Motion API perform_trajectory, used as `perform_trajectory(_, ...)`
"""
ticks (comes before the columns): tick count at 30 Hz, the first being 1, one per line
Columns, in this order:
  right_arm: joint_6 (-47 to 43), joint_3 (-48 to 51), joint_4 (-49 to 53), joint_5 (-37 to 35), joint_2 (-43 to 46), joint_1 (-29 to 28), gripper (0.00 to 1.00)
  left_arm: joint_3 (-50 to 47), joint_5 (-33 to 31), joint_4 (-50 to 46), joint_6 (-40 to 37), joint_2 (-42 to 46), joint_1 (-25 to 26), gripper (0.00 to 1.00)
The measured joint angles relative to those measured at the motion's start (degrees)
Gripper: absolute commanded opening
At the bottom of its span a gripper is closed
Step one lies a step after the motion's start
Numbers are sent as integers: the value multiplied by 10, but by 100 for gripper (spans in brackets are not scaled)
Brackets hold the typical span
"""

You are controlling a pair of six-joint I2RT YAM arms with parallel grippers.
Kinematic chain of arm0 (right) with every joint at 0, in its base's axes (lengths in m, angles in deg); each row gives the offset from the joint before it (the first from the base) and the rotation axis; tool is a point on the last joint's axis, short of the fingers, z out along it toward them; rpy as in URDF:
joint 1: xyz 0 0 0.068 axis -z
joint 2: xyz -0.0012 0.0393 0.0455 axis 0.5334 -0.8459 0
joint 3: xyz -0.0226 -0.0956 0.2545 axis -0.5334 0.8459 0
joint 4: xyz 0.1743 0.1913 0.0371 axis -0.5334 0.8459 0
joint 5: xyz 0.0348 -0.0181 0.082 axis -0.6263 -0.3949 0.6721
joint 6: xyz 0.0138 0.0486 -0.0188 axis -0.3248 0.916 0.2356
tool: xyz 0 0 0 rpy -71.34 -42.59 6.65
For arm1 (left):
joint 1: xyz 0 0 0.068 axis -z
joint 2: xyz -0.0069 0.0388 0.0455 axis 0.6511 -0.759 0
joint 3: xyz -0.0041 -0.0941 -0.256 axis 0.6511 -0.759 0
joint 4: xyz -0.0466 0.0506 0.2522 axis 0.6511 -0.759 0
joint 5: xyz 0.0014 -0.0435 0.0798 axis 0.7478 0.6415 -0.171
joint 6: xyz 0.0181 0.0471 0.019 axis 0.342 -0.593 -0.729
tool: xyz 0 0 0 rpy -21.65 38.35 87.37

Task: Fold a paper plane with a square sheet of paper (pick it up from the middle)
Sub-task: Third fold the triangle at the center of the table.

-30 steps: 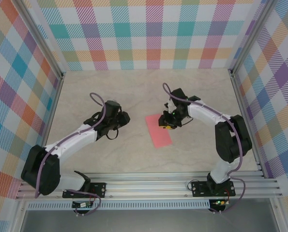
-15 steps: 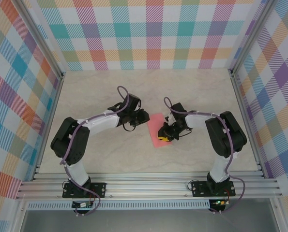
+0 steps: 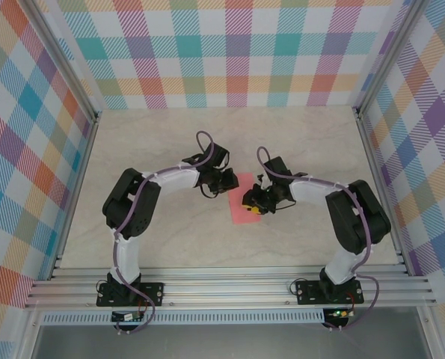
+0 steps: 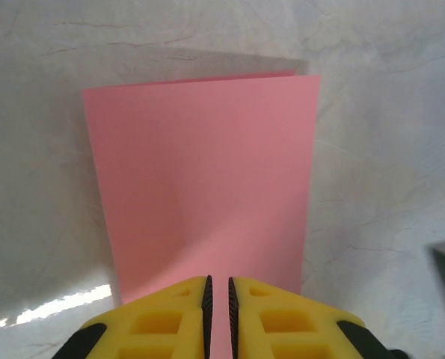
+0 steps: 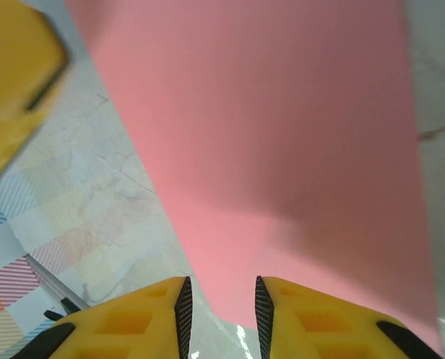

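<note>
My left pincer (image 4: 218,284) is drawn to a thin slit, its yellow fingers (image 4: 162,318) all but meeting over the near edge of the paper (image 4: 207,187). Pink shows through the slit, but I cannot tell whether I pinch the sheet or only hang over it. My right pincer (image 5: 221,288) stands partly open with nothing between its fingers, over the paper's other side. From above, my two pincers face each other across the sheet, in the middle of the worktop (image 4: 379,149).

The wrist bodies hide part of the paper from above. A yellow blur (image 5: 16,82) crosses the corner of my right wrist view, too soft to name.

The paper is matt salmon pink and lies as a rectangle, with a second layer peeking out along its far edge. The worktop is pale, veined like marble and slightly glossy.
</note>
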Motion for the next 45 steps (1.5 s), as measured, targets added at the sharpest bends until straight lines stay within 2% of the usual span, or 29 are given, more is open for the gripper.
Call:
perform_trajectory(6, -31, 4, 40, -33, 18, 32, 36, 7, -26, -26, -14, -22, 0, 14)
perform_trajectory(13, -39, 37, 63, -42, 18, 33, 39, 14, -30, -32, -26, -32, 0, 13)
perform_trajectory(27, -32, 63, 55, -26, 37, 33, 38, 1, -30, -12, -25, -30, -1, 11)
perform_trajectory(33, -21, 71, 45, -9, 38, 33, 33, -2, -28, -3, -25, -30, -1, 11)
perform_trajectory(45, -5, 64, 31, 14, 22, 33, 37, -6, -27, 1, -25, -28, -1, 11)
